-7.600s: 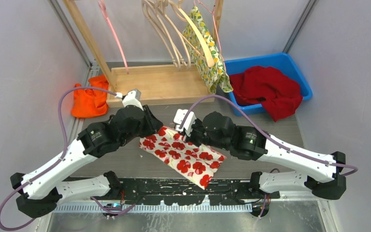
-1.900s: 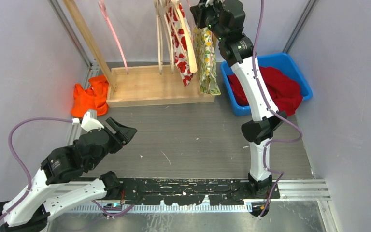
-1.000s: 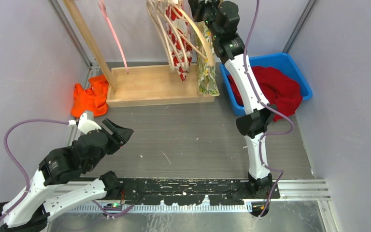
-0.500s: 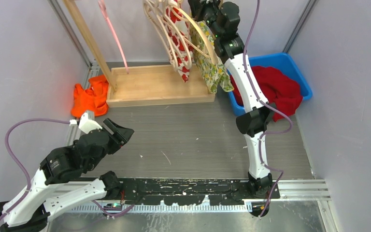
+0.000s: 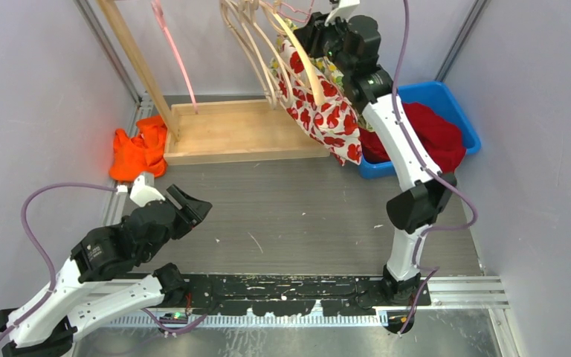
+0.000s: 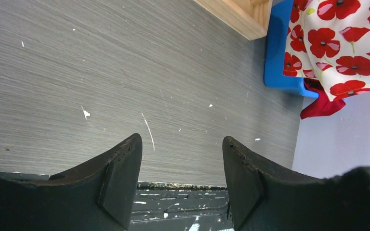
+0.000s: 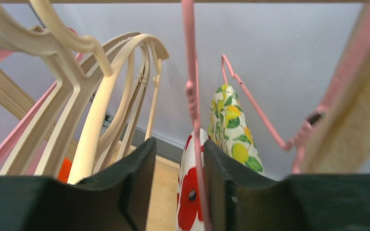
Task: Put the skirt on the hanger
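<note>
The skirt (image 5: 320,104) is white with red poppies. It hangs from a thin pink hanger (image 7: 191,96) on the wooden rack, swung out over the blue bin's left end. My right gripper (image 5: 308,37) is raised at the rack's top. In the right wrist view its jaws (image 7: 179,147) stand apart, with the pink wire and the skirt's top (image 7: 189,192) between them, close to the right finger. My left gripper (image 5: 193,206) is well above the table at the left, open and empty (image 6: 180,140).
Several pale wooden hangers (image 5: 256,44) and a pink one (image 5: 175,63) hang on the rack over its wooden base (image 5: 230,134). A lemon-print cloth (image 7: 231,130) hangs behind the skirt. A blue bin (image 5: 457,111) holds a red cloth (image 5: 435,141). An orange cloth (image 5: 137,152) lies at the left.
The skirt has gone from over the table to the rack, partly covering the lemon-print cloth. My right wrist has risen from over the table to the rack's top. My left arm has let go of the skirt and moved back to the left.
</note>
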`<move>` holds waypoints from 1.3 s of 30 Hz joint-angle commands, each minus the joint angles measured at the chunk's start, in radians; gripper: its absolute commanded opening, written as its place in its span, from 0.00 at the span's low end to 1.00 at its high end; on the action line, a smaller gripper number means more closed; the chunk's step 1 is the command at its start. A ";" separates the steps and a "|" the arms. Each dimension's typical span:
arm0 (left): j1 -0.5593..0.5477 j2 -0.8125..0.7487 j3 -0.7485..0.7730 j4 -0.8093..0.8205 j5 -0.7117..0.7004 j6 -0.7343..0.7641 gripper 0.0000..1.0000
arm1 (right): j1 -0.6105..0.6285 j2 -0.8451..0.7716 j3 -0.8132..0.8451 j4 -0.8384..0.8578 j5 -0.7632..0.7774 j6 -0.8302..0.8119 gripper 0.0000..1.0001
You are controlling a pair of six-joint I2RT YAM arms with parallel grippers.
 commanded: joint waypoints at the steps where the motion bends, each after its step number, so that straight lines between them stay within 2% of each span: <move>1: 0.003 -0.008 -0.018 0.080 0.017 -0.012 0.62 | -0.003 -0.157 -0.090 -0.059 0.015 -0.032 0.51; 5: 0.003 0.004 -0.046 0.127 0.041 -0.001 0.61 | -0.002 -0.242 -0.192 -0.122 0.027 -0.064 0.52; 11: 0.003 0.113 -0.072 0.265 0.061 0.049 0.61 | -0.003 -0.298 -0.305 -0.192 0.035 -0.091 0.40; 14: 0.003 0.191 -0.076 0.369 0.076 0.079 0.61 | -0.003 -0.310 -0.355 -0.193 0.040 -0.104 0.42; 19: 0.002 0.294 -0.051 0.433 0.108 0.109 0.61 | -0.003 -0.297 -0.384 -0.206 0.072 -0.130 0.45; 23: 0.003 0.296 -0.068 0.454 0.121 0.103 0.61 | -0.002 -0.300 -0.426 -0.193 0.077 -0.135 0.45; 28: 0.003 0.282 -0.090 0.454 0.125 0.092 0.60 | -0.003 -0.333 -0.503 -0.164 0.105 -0.124 0.38; 34: 0.003 0.277 -0.100 0.458 0.137 0.086 0.60 | -0.003 -0.374 -0.559 -0.168 0.123 -0.118 0.20; 36: 0.003 0.273 -0.105 0.459 0.139 0.085 0.60 | -0.002 -0.403 -0.582 -0.168 0.127 -0.113 0.20; 39: 0.004 0.269 -0.114 0.467 0.143 0.083 0.59 | -0.003 -0.451 -0.597 -0.197 0.137 -0.112 0.26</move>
